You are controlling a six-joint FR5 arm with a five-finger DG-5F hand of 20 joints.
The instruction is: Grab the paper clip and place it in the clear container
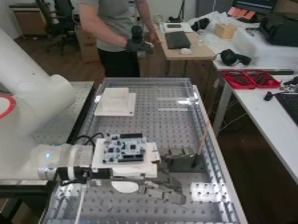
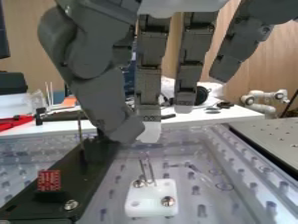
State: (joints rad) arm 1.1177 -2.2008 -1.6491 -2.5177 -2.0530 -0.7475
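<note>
In the high view the dark grey hand [image 1: 163, 189] is over the near part of the perforated bench, fingers stretched to the right, beside a dark block. The wrist view shows the hand [image 2: 148, 65] with fairly straight, parted fingers and the thumb to one side, holding nothing visible. Below the fingertips, two thin metal wires [image 2: 150, 170] stand up from a small white block [image 2: 143, 202] with screws. I cannot tell whether they are the paper clip. Clear, see-through material [image 2: 193, 169] lies behind that block; whether it is the clear container is unclear.
A dark plate [image 2: 80, 172] with a red part [image 2: 49, 180] lies beside the white block. White stacked pieces [image 1: 116, 102] sit farther up the bench, and a thin brown stick [image 1: 202, 141] rises near its right edge. Red trays [image 1: 249, 79] are on the side table.
</note>
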